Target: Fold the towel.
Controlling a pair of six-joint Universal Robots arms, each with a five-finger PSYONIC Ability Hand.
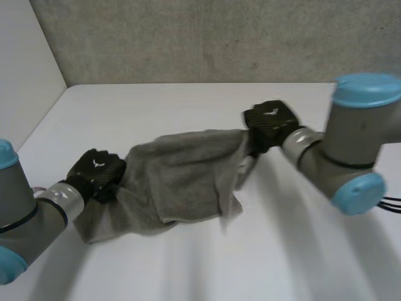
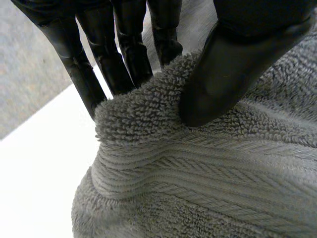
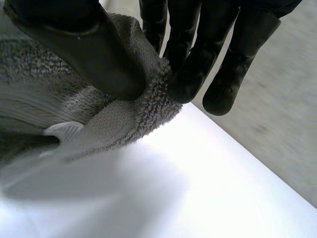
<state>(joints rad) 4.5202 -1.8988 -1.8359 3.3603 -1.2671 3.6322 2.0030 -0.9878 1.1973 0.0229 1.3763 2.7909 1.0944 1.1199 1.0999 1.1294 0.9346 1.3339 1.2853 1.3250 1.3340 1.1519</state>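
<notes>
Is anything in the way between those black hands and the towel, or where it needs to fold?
Nothing visible does. The left hand pinches one end of the towel and the right hand the other end; no other object lies on the table.

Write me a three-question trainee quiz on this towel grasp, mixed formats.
1. Fill in: the left robot hand pinches the towel between its fingers and its ____.
2. True or false: the right robot hand is open and holds nothing.
3. The towel's end at the right robot hand is: A) raised off the table; B) lying flat on it; C) hanging over its edge.
Key: 1 thumb; 2 false, it pinches a towel corner; 3 A.
</notes>
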